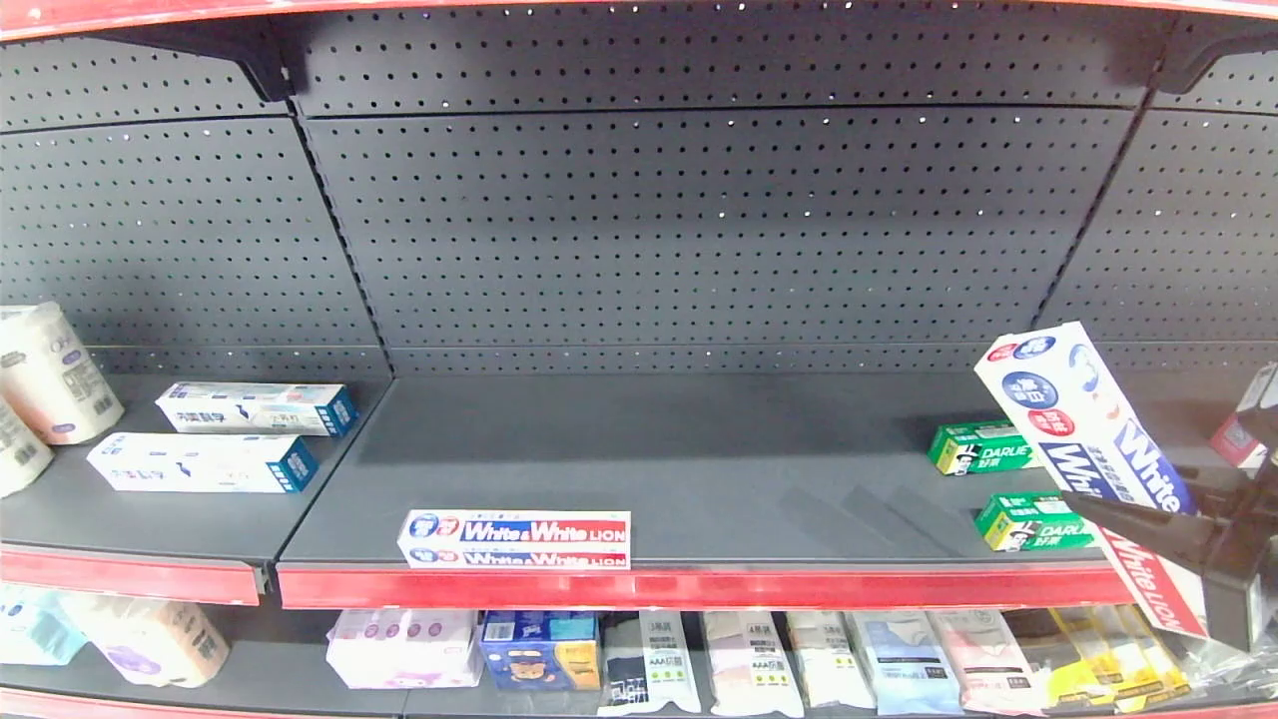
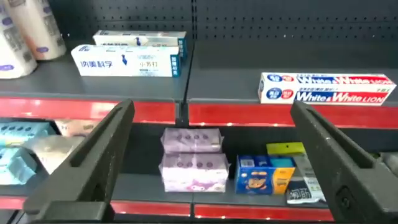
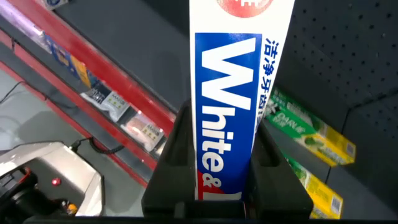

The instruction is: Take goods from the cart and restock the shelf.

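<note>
My right gripper (image 1: 1168, 544) is shut on a long white, blue and red toothpaste box (image 1: 1083, 434), held tilted above the right end of the grey shelf (image 1: 699, 459). In the right wrist view the box (image 3: 239, 93) runs up between the black fingers (image 3: 177, 146). A matching toothpaste box (image 1: 514, 539) lies flat at the shelf's front edge, left of centre. My left gripper (image 2: 211, 155) is open with nothing in it, in front of the shelf's red edge, below and left of that lying box (image 2: 326, 88).
Two green toothpaste boxes (image 1: 983, 446) (image 1: 1033, 521) lie under the held box. White and blue boxes (image 1: 205, 462) and paper rolls (image 1: 55, 371) occupy the left bay. The lower shelf holds tissue packs (image 2: 193, 158) and bagged goods (image 1: 759, 659). The shelf's middle is bare.
</note>
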